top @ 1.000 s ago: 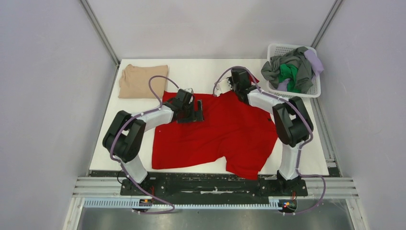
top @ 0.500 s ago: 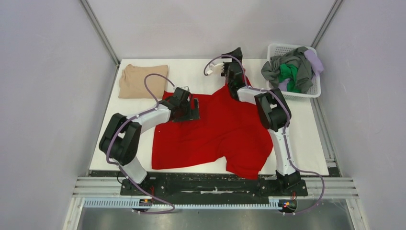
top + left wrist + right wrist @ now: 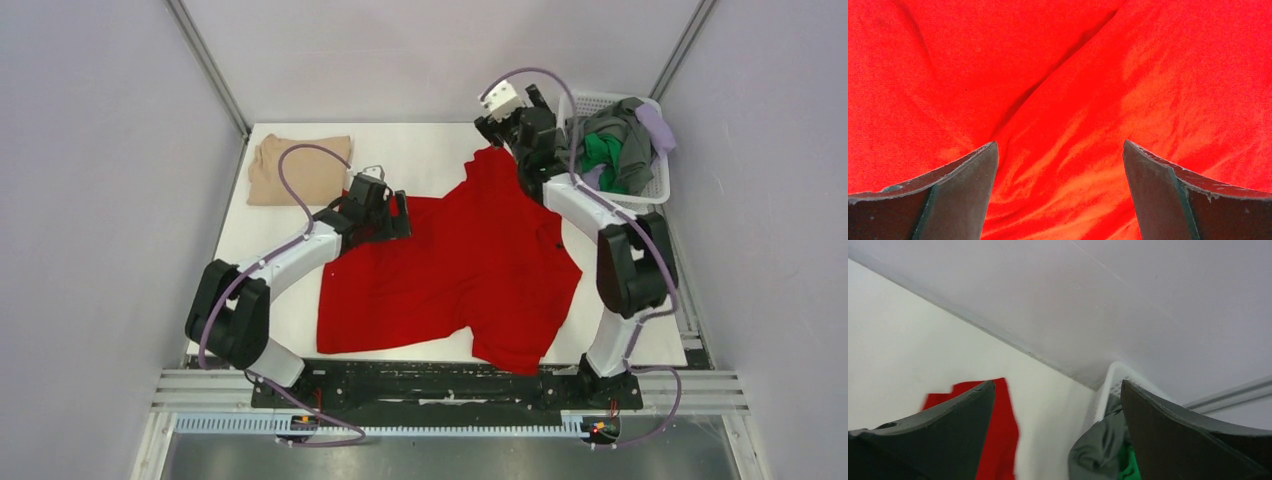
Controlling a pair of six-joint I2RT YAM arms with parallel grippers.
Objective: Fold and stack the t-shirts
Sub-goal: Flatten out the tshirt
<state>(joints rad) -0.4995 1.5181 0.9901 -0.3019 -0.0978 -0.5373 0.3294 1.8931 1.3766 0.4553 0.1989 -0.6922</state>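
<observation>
Top external is showing one beige cloth shirt (image 3: 298,170) folded, the large red cloth t-shirt (image 3: 450,270) lying unfolded; left gripper (image 3: 1060,150) and right gripper (image 3: 1058,387) are gaping empty.

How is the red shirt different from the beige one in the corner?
The red t-shirt lies spread out and rumpled; the beige t-shirt is folded into a compact block. The red t-shirt covers far more of the table than the beige t-shirt. Both are plain cloth lying on it.
</observation>
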